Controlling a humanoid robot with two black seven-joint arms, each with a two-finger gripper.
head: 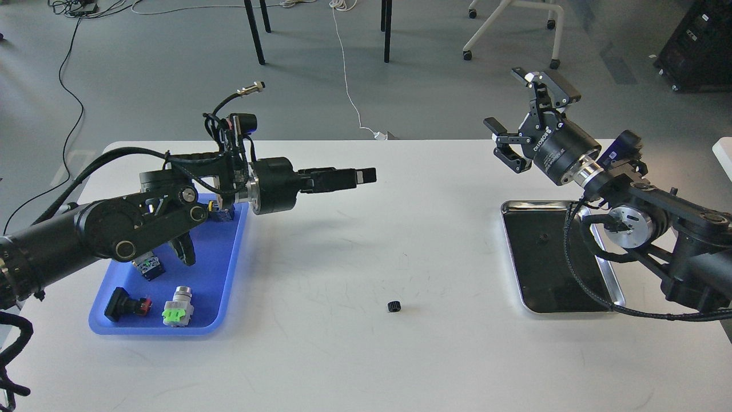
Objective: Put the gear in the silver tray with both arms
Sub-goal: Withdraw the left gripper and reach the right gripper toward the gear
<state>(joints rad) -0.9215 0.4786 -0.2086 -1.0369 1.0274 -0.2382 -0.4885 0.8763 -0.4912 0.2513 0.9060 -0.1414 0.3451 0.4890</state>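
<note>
A small black gear [393,306] lies on the white table, near the front middle, apart from both grippers. The silver tray [517,286] sits at the right with a dark mirror-like bottom and nothing seen in it. My left gripper [366,175] points right, above the table left of centre, its fingers together and holding nothing. My right gripper [517,109] is raised above the tray's far left corner, fingers spread wide and empty. My right arm and its cables cover the tray's right side.
A blue plastic tray [229,269] at the left holds several small parts, among them a green and grey switch [178,306] and a black and red part [127,305]. Chair and table legs stand on the floor beyond the table's far edge.
</note>
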